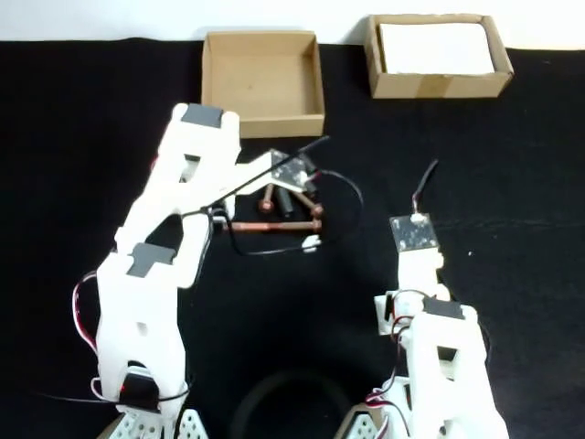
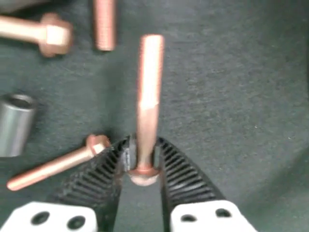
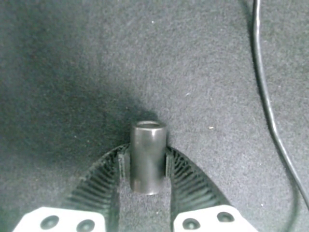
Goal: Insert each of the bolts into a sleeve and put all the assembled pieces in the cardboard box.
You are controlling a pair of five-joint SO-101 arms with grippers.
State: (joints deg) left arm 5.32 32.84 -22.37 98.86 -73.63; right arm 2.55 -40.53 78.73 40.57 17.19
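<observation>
Presently left pincer (image 2: 143, 147) clamps a bolt (image 2: 148, 87), right pincer (image 3: 147, 152) a sleeve (image 3: 148, 162); one box (image 1: 439, 85) holds white filling (image 1: 435, 48)

No text, label, number or sign is readable on anything here.

copper bolt (image 2: 148, 87), head between left gripper's (image 2: 143, 151) ribbed fingers (image 2: 177, 166); loose bolts (image 2: 53, 166) and grey sleeve (image 2: 17, 123) nearby

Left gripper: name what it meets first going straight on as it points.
Probably nothing but mat: the left gripper, shut on a bolt, points past a second bolt, which lies just beside its line; depth is unclear.
</observation>
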